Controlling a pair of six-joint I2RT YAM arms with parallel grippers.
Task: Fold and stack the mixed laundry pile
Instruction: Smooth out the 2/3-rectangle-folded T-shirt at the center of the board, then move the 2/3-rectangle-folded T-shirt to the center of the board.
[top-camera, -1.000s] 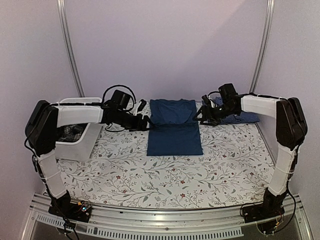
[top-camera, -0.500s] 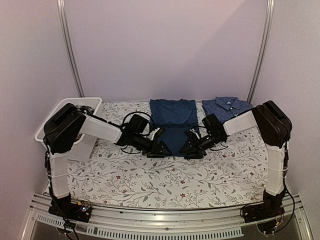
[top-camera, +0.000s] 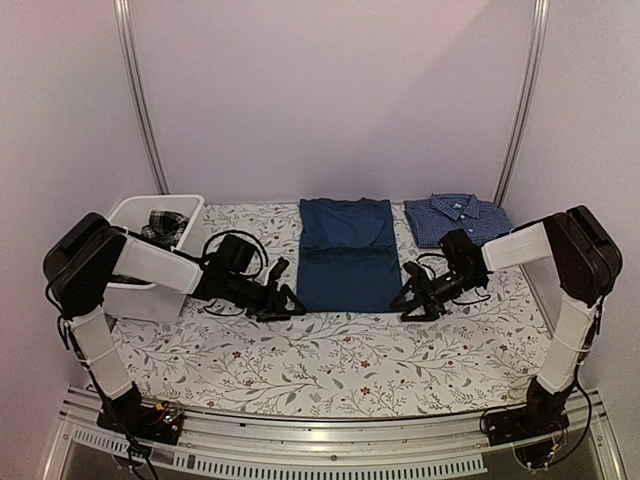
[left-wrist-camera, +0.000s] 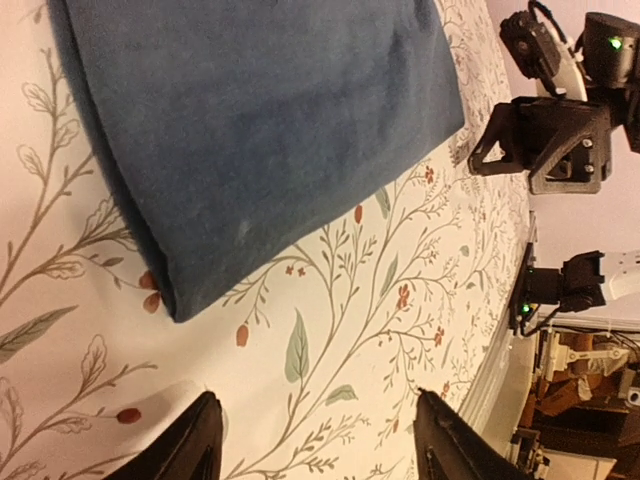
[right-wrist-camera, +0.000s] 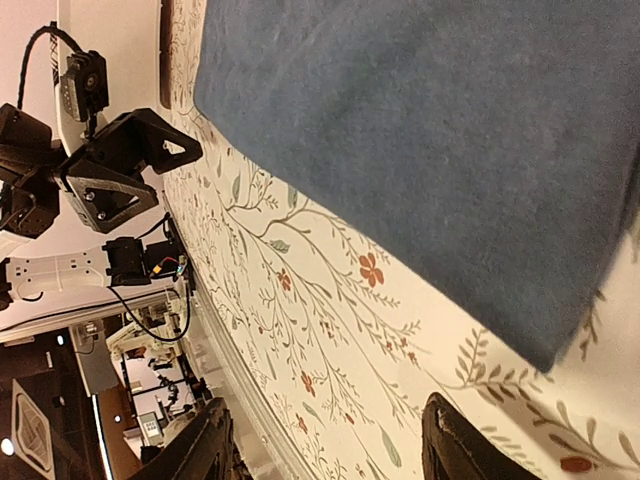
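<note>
At six o'clock of the dark blue T-shirt (top-camera: 348, 262), hovering with left gripper (top-camera: 285, 302) and right gripper (top-camera: 409, 305) jaws apart, empty; best pinching both corners evenly.

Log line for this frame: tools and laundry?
left tool open, empty, off dark blue T-shirt near-left corner | right tool open, empty, off near-right corner | checked shirt folded, far right | plaid piece in white tub

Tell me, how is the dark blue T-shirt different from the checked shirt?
The T-shirt is plain dark blue; the checked shirt has small blue-and-white checks. The T-shirt lies mid-table; the checked shirt lies at the far right. The T-shirt's folded shape looks longer than the checked shirt's. Both lie flat, folded, on the flowery tablecloth.
</note>
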